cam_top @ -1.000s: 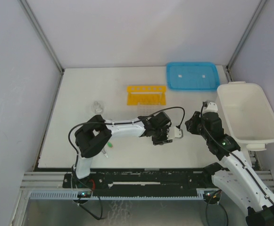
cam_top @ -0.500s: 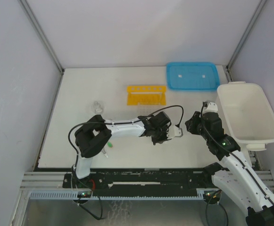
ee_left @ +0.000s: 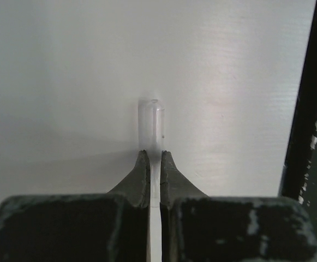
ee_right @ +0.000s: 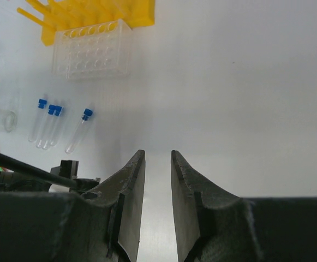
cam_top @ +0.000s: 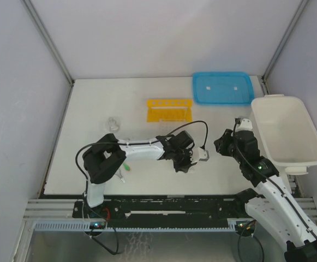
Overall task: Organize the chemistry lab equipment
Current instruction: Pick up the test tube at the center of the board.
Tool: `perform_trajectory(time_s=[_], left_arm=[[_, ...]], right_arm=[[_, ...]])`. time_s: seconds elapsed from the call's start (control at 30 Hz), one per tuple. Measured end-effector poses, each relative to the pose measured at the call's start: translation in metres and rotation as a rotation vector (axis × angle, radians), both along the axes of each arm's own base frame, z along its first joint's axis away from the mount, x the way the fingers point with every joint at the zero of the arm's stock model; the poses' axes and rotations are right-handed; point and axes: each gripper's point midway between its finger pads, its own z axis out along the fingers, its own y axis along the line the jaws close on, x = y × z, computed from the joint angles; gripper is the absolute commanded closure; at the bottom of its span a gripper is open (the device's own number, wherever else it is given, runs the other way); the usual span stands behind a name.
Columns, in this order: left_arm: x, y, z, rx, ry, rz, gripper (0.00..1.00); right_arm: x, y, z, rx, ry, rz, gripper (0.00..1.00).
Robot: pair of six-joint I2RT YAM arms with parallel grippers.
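My left gripper (ee_left: 154,164) is squeezed shut on a thin clear tube (ee_left: 150,123). The tube sticks out past my fingertips, low over the white table (ee_left: 65,65). My right gripper (ee_right: 157,164) has its fingers a little apart and holds nothing. It hangs over the table.

Farther off, more blue-capped tubes (ee_right: 49,125) lie side by side on the table. Behind them stands the yellow rack (ee_right: 93,33).

I think the tube could slip, because it is smooth and I only pinch one end. If I squeeze too hard, it could crack.
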Motion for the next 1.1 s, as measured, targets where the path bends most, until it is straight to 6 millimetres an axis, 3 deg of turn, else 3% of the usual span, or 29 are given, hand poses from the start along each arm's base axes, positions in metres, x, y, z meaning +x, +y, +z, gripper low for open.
perform_trajectory(time_s=[0.2, 0.43, 0.7, 0.9, 1.1], left_arm=[[-0.016, 0.024, 0.011, -0.041, 0.002, 0.050, 1.00], [-0.013, 0.028, 0.057, -0.231, -0.075, 0.155, 1.00], [-0.004, 0.031, 0.112, -0.479, -0.148, 0.305, 1.00], [-0.004, 0.041, 0.135, -0.597, -0.159, 0.380, 1.00], [0.000, 0.045, 0.156, -0.666, -0.188, 0.417, 1.00]], right_arm=[[-0.004, 0.005, 0.011, 0.036, -0.038, 0.026, 0.76], [-0.011, 0.021, 0.031, 0.107, -0.103, 0.115, 0.79], [-0.022, 0.064, 0.032, 0.206, -0.057, 0.334, 0.79], [-0.037, 0.096, 0.024, 0.285, 0.034, 0.516, 0.73], [-0.047, 0.114, 0.033, 0.336, 0.049, 0.628, 0.70]])
